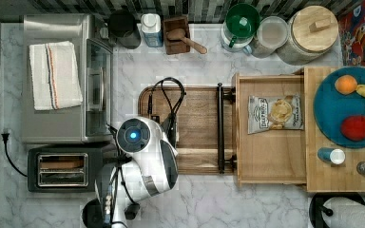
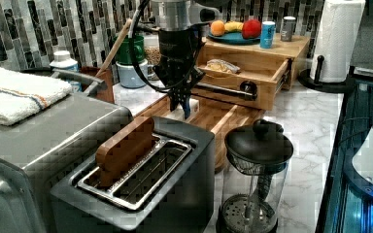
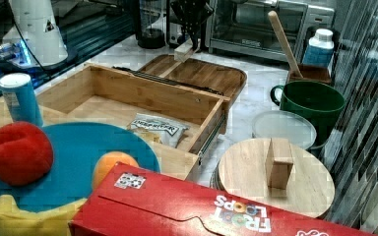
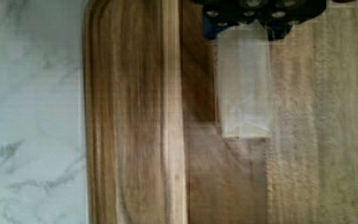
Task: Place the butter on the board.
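Note:
The butter (image 2: pixel 188 108) is a pale white block; it also shows in the right view (image 3: pixel 183 50) and the wrist view (image 4: pixel 244 88). My gripper (image 2: pixel 182 103) is shut on the butter from above, its dark fingers (image 4: pixel 223 16) pinching one end. The block hangs low over the dark walnut board (image 1: pixel 199 118), near the board's end closest to the toaster, and casts a shadow on the wood (image 4: pixel 135 116). Whether it touches the board I cannot tell. In the top view the arm hides the butter.
A toaster (image 1: pixel 62 168) and a toaster oven (image 1: pixel 57 78) with a towel stand at the top view's left. An open drawer (image 1: pixel 271 161) with a chip bag (image 1: pixel 274 113) borders the board; its handle (image 1: pixel 221 128) overhangs it. A French press (image 2: pixel 257 179) stands near the toaster.

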You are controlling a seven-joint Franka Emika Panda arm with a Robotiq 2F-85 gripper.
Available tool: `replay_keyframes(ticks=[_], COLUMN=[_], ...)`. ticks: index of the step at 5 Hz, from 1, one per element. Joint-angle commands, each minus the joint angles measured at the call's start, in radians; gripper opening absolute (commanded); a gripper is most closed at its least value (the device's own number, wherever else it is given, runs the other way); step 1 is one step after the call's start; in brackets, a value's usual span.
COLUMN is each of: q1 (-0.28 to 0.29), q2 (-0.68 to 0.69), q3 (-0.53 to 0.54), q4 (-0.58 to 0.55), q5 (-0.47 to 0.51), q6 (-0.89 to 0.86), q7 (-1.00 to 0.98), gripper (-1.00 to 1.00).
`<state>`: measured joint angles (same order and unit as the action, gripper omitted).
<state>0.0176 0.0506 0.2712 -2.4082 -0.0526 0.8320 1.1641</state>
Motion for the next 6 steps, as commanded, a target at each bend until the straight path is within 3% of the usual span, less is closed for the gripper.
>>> replay_keyframes(ticks=[1,2,3,4,6], q1=[0.021,0.019,0.015,-0.028,-0.026], q2=[0.022,0.024,0.022,0.016,0.016], q3=[0.007,0.004,0.003,0.045,0.043], q4=[-0.002,-0.004,-0.01,-0.006,-0.006], q5=[-0.045,-0.046,-0.054,-0.048,-0.047], q6=[0.036,0.026,0.033,0.023,0.023], q7=[0.065,0.054,0.051,0.049,0.049], gripper=[0.8,0.97,1.0,1.0,1.0])
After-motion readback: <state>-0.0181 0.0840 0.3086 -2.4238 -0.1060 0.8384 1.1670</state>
